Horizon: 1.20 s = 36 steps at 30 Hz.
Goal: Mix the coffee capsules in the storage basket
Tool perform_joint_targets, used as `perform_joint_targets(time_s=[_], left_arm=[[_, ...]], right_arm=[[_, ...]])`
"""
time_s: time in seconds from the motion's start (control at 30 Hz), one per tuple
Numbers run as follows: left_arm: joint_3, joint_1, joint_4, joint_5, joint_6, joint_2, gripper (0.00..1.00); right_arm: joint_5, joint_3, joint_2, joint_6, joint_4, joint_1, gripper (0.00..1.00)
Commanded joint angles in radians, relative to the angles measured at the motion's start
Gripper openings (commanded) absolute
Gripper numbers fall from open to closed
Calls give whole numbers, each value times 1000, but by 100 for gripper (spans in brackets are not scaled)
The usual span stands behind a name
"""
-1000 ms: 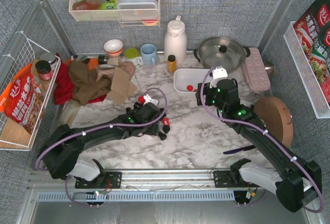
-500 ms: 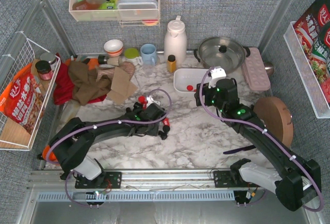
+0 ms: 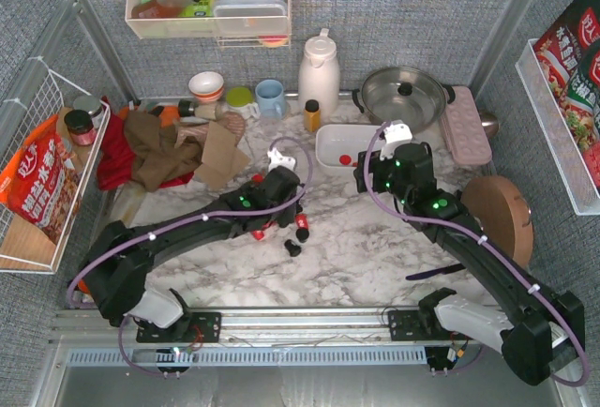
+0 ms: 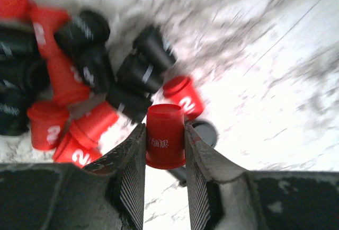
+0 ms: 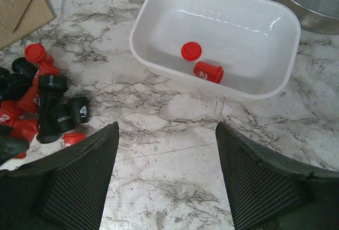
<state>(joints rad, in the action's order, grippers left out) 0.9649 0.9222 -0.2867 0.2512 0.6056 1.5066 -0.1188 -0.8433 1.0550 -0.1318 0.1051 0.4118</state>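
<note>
My left gripper point(image 4: 164, 129) is shut on a red coffee capsule point(image 4: 165, 140) and holds it above the marble, beside a pile of red and black capsules point(image 4: 90, 76). In the top view this gripper point(image 3: 284, 212) sits mid-table, with loose capsules point(image 3: 300, 226) around it. The white storage basket point(image 3: 323, 140) stands behind it to the right. Its rim point(image 5: 159, 7) shows in the right wrist view, with two red capsules point(image 5: 208, 72) inside. My right gripper point(image 5: 167, 126) is open and empty over bare marble just in front of the basket. The pile point(image 5: 47, 108) lies to its left.
A white thermos point(image 3: 319, 69), a black-capped yellow bottle point(image 3: 312, 114) and a steel pot point(image 3: 405, 96) stand behind the basket. A pink dimpled tray point(image 3: 464, 124) and a round wooden board point(image 3: 497, 215) are at the right. Cloth and cardboard point(image 3: 173, 149) lie at the back left.
My left gripper has moved up and away from the near edge with a red capsule in it. A black capsule stays behind on the marble. The right arm has not moved.
</note>
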Motion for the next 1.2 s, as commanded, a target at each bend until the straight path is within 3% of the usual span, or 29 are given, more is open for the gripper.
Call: perform_joint_targets(time_s=[0.0, 0.1, 0.2, 0.43, 0.53, 0.67, 0.83, 1.0, 1.17], left_arm=[[55, 1, 181, 56, -105, -44, 31], [117, -5, 388, 56, -265, -2, 35], [255, -34, 496, 36, -378, 129, 38], [667, -131, 466, -111, -394, 526, 39], [749, -154, 477, -151, -380, 635, 41], [785, -166, 500, -166, -367, 699, 53], [643, -166, 611, -160, -343, 581, 74], [359, -158, 666, -119, -283, 278, 76], [77, -145, 528, -89, -198, -28, 79]], right_arm=[[-15, -8, -10, 6, -10, 1, 78], [-25, -2, -17, 8, -15, 0, 78], [-57, 4, -30, 14, -15, 1, 78], [-118, 26, -68, 23, -33, -1, 78], [-125, 24, -64, 21, -29, -2, 78], [-114, 22, -61, 15, -23, -1, 79], [-92, 19, -46, 1, -17, -1, 79], [-23, -5, -29, -30, 29, 6, 79], [20, -12, -19, -57, 67, 44, 78]])
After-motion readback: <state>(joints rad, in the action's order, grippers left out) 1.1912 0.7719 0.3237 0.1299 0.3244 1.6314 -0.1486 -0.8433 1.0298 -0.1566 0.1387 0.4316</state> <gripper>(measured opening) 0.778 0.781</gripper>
